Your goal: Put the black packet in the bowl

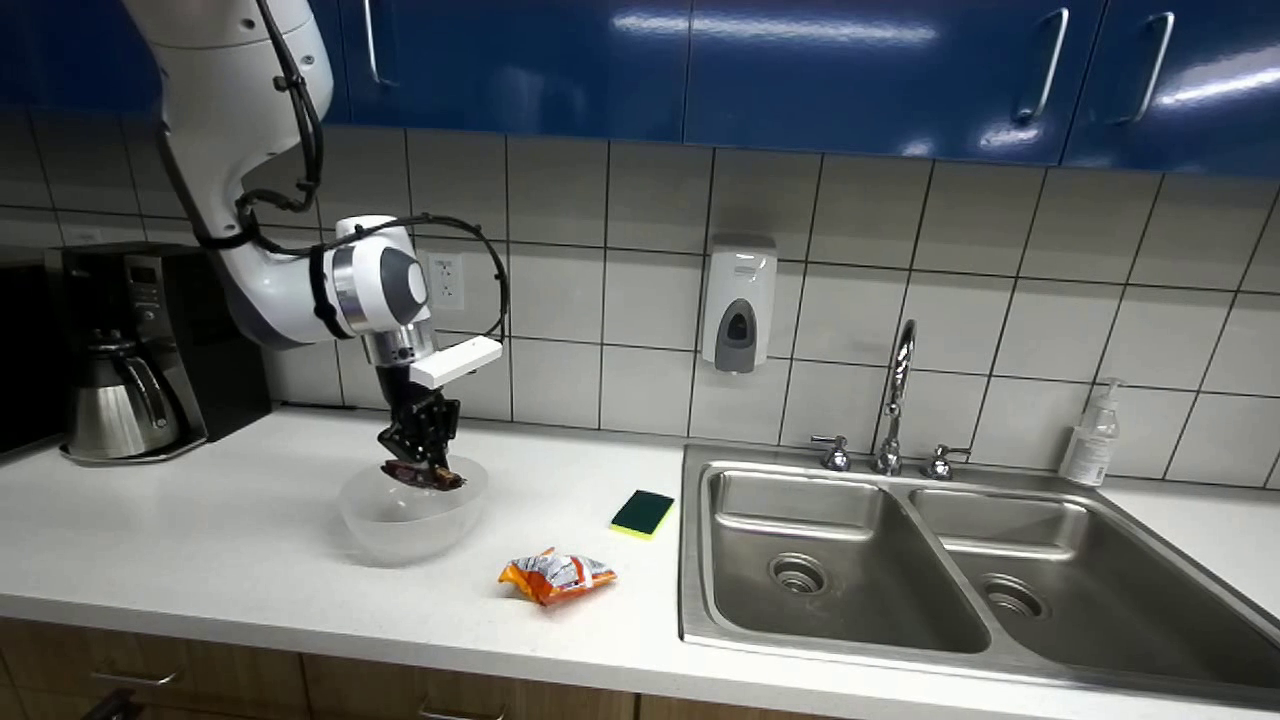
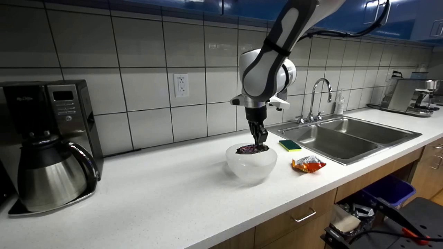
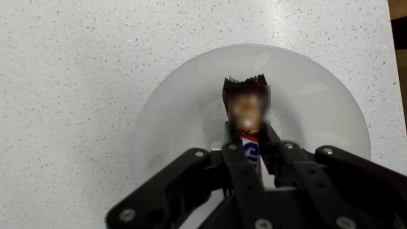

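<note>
The black packet (image 1: 408, 474) is a slim dark wrapper with coloured print. It also shows in an exterior view (image 2: 245, 149) and in the wrist view (image 3: 246, 105), where part of it is blurred. My gripper (image 1: 437, 462) is shut on the packet near one end, with a finger on each side in the wrist view (image 3: 249, 136). The packet is held roughly level at about rim height over the bowl (image 1: 410, 535). The bowl is round, translucent and whitish, standing on the counter in both exterior views (image 2: 251, 169). In the wrist view the bowl (image 3: 178, 95) surrounds the packet; the fingers hide its lower part.
A crinkly orange-red packet (image 1: 557, 577) and a green and yellow sponge (image 1: 643, 512) lie between the bowl and the steel sink (image 1: 697, 600). A coffee maker (image 2: 69, 107) stands beyond the bowl's other side. The counter's front edge runs near the bowl.
</note>
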